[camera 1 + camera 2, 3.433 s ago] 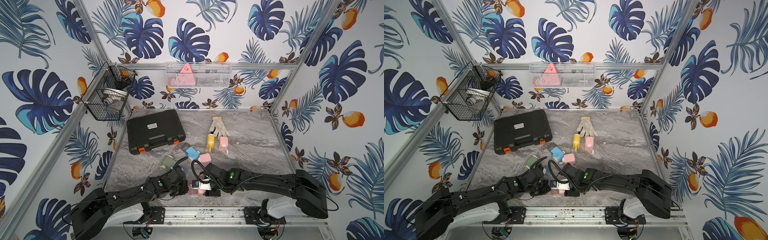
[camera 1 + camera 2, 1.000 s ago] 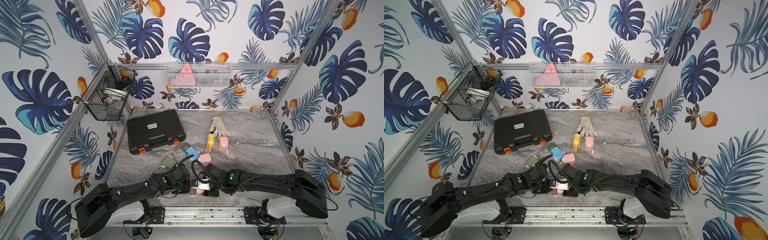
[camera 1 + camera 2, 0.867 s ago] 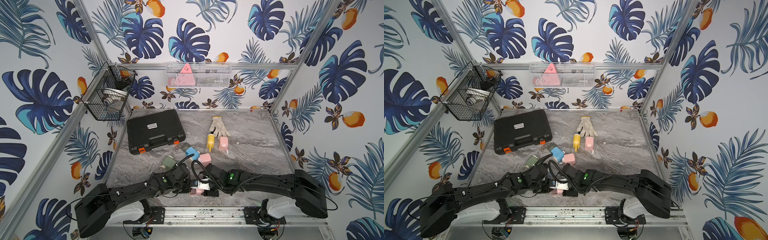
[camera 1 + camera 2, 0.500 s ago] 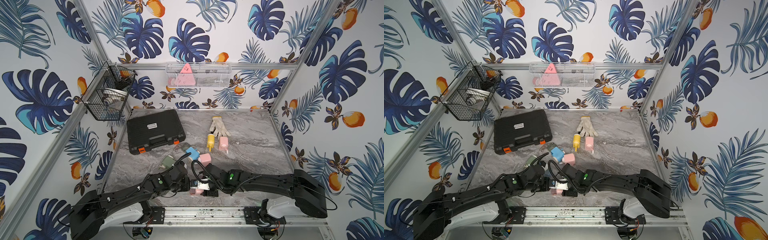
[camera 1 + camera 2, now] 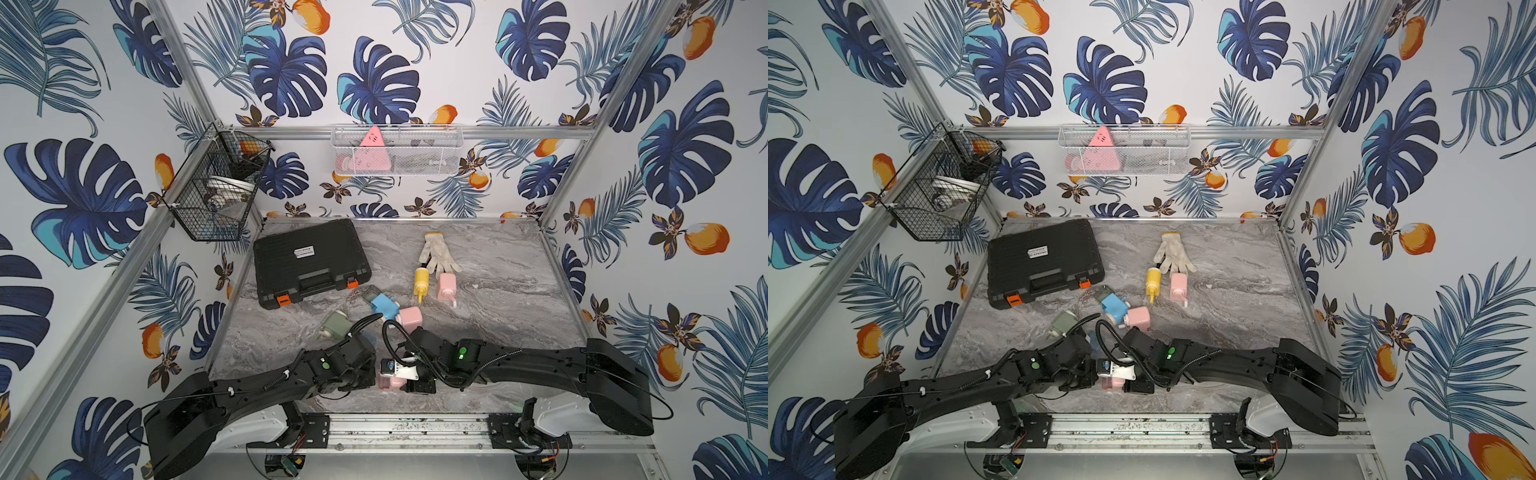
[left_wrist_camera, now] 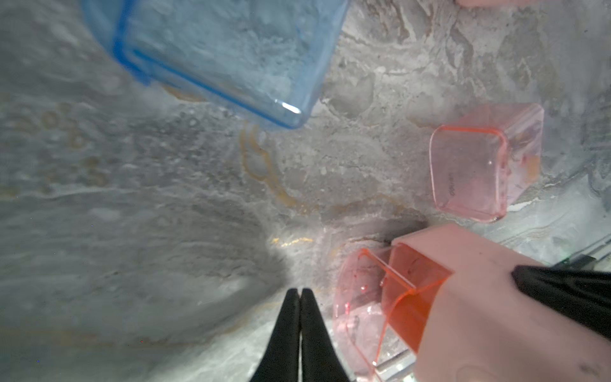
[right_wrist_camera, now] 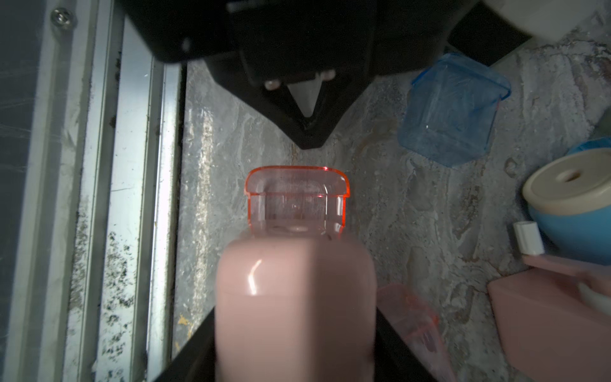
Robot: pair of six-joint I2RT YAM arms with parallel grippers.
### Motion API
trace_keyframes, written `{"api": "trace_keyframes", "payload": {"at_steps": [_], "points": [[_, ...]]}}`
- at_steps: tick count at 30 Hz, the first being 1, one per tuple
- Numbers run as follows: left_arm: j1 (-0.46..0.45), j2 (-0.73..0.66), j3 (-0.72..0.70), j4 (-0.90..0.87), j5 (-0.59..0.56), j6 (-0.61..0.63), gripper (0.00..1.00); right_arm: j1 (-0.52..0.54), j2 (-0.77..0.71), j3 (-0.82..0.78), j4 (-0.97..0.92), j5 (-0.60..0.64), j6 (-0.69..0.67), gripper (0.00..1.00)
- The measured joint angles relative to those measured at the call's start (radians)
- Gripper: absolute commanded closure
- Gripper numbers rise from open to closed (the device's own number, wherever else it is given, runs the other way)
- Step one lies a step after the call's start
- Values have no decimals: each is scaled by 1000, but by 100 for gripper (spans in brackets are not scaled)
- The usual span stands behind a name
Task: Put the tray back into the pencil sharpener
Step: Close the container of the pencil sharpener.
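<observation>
Your left end effector (image 6: 300,292) has its tips pressed together with nothing between them, and it sits just beside the outer end of the tray (image 7: 297,198) without visibly touching it. Your right end effector (image 7: 294,311) is clamped on the pink pencil sharpener (image 6: 489,297), one finger on each side of the body, holding it close to the front edge of the surface (image 6: 165,231), about midway along that edge. The clear pink tray is already lined up and started into the opening of the pencil sharpener, but a good part of it stands proud of the body, so the task looks more than half done and not finished. What appears to be left is seating the tray: a straight push on its exposed end with the closed left tips while the right side braces the body, until the tray's lip meets the housing. Further out, a spare pink tray (image 6: 476,172) lies loose on the surface near the held one, and a blue tray (image 6: 224,56) lies beyond it toward the middle of the surface. Neither belongs in this sharpener as far as you can judge, so keep the push clear of them.
</observation>
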Motion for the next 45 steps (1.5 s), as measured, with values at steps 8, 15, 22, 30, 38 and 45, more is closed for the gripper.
{"api": "trace_keyframes", "payload": {"at_steps": [8,15,22,30,38,45], "points": [[-1,52,-38,148,87,-24,92,0,2,1,3,-2,14,70],[-1,76,-67,233,133,-56,92,0,6,-2,14,-13,26,70],[-1,99,-86,308,157,-84,92,0,6,-6,22,-14,41,70],[-1,82,-90,307,152,-103,88,-1,7,-9,26,-14,44,70],[-2,-222,-31,-22,-111,-127,84,0,-2,-10,21,-10,45,73],[-2,-380,4,-305,-333,-175,81,6,-77,0,-43,13,88,81]]}}
